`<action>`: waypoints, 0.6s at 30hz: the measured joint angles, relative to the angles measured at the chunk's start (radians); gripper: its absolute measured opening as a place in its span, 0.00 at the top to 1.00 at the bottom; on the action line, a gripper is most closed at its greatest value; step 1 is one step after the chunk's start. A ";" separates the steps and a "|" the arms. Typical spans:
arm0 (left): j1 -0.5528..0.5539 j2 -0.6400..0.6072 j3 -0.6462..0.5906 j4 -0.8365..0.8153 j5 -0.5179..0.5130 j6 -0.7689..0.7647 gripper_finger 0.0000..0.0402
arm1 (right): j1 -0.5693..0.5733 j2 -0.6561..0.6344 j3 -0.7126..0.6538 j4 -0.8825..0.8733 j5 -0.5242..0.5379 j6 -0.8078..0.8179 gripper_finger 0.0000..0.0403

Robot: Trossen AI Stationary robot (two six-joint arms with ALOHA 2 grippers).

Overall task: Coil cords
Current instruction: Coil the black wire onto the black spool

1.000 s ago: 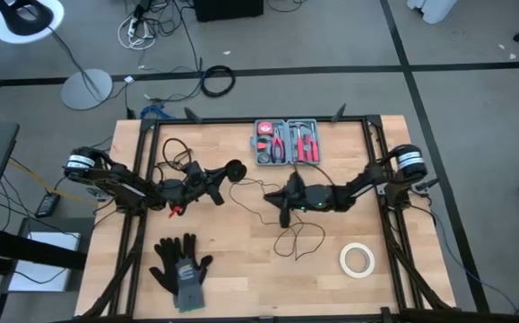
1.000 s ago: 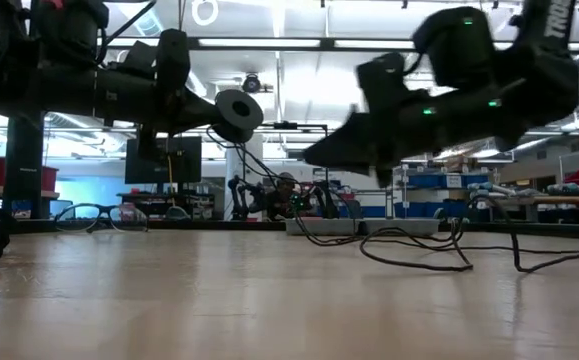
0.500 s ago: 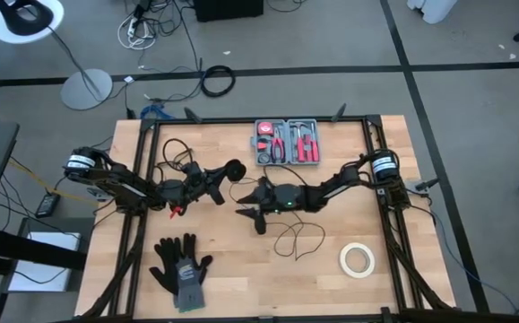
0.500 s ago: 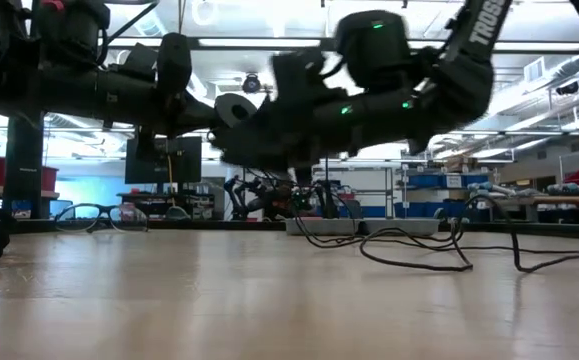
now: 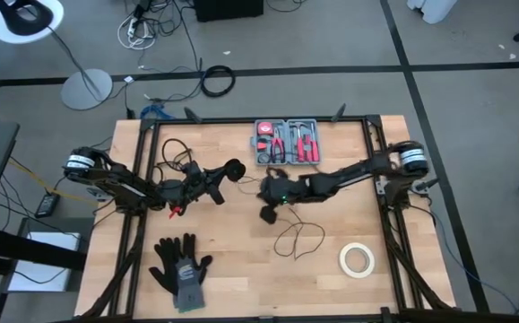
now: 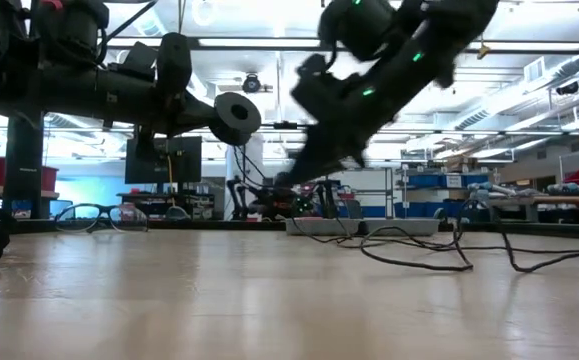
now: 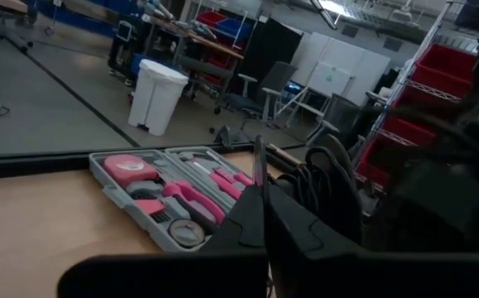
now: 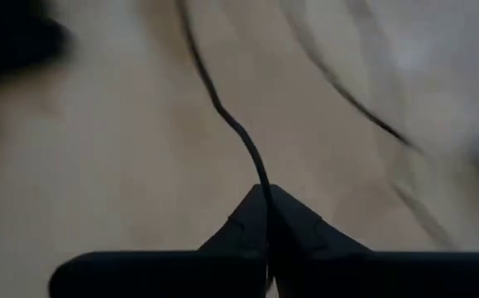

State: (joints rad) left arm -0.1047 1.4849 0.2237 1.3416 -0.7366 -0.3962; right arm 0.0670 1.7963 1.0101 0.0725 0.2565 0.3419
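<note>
The thin black cord lies in loose loops (image 5: 297,240) on the wooden table right of centre; the loops also show in the low view (image 6: 419,255). Its round black disc (image 5: 234,169) stands at the tip of my left gripper (image 5: 222,180), which is shut and held above the table left of centre. My right gripper (image 5: 266,214) is shut on the cord near the table's middle, its fingers slanting down toward the table (image 6: 287,178). My left gripper is shut at the cord's disc end; the disc (image 6: 235,116) juts out past the fingertips, lifted clear of the table. The fingers lie about level, coming from the table's left. Whether they pinch the disc itself or the wire beside it, I cannot tell. My right gripper pinches a single strand of the thin wire (image 8: 263,184) between its two fingertips. The fingers slant down from the table's right. The wire runs on from the fingertips, curving over the wood.
An open grey tool case (image 5: 288,142) with pink-handled tools sits at the far middle. A white tape roll (image 5: 357,258) lies near right, dark gloves (image 5: 181,265) near left. More black cable (image 5: 175,152) lies at the far left behind my left arm.
My right gripper first went toward the table's left, close to the disc. It has then turned and tipped its fingers down toward the table, drawing back a little to the right. The cord's loops on the table have hardly shifted.
</note>
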 joint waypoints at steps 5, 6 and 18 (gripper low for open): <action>0.000 0.000 -0.013 0.013 -0.004 0.003 1.00 | 0.063 -0.225 -0.092 -0.327 0.162 0.134 1.00; 0.000 0.000 -0.021 0.022 -0.003 0.003 1.00 | 0.079 -0.278 -0.117 -0.380 0.188 0.180 1.00; 0.000 0.000 -0.112 0.162 -0.014 -0.001 1.00 | 0.221 -0.908 -0.377 -1.021 0.437 0.796 1.00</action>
State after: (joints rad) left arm -0.1047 1.4849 0.1116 1.5033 -0.7510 -0.3973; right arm 0.2880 0.8885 0.6331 -0.9481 0.6931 1.1383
